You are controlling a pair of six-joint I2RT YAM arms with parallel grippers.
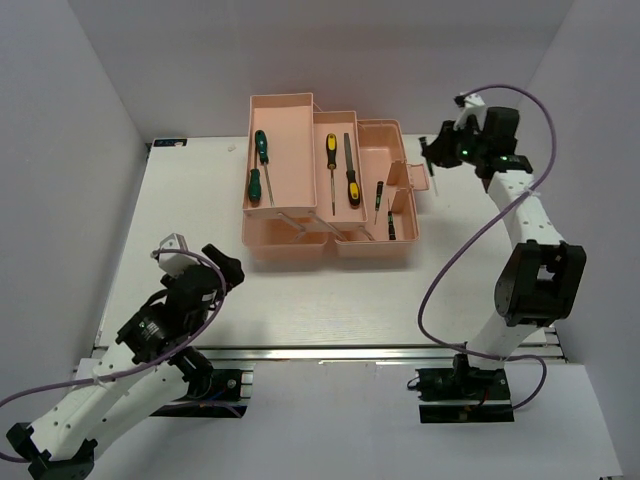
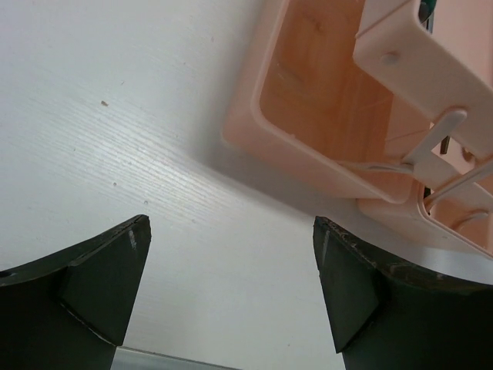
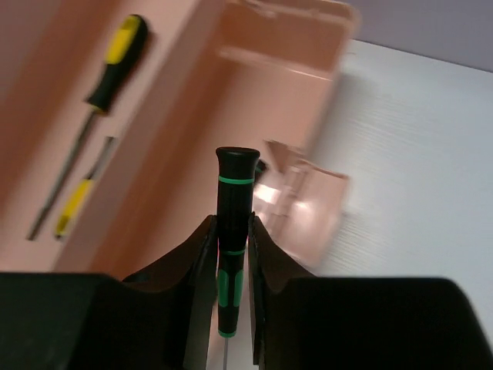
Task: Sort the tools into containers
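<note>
The salmon-pink toolbox (image 1: 300, 245) stands open in the middle of the table. Its left tray holds two green-and-black screwdrivers (image 1: 258, 165). A yellow-and-black file and a yellow-and-black screwdriver lie in the middle tray, and small precision ones (image 1: 382, 205) in the right compartment. Raised at the box's right end, beside the latch, my right gripper (image 1: 432, 155) is shut on a thin black-green precision screwdriver (image 3: 233, 223). The handle sticks out past the fingertips (image 3: 202, 239), over the pink box (image 3: 277, 46). My left gripper (image 1: 222, 266) stands open and empty over bare table near the box's front left corner (image 2: 254, 116).
White walls enclose the table on the left, back and right. The metal rail with both arm bases (image 1: 330, 352) runs along the near edge. A purple cable (image 1: 450, 270) loops beside the right arm.
</note>
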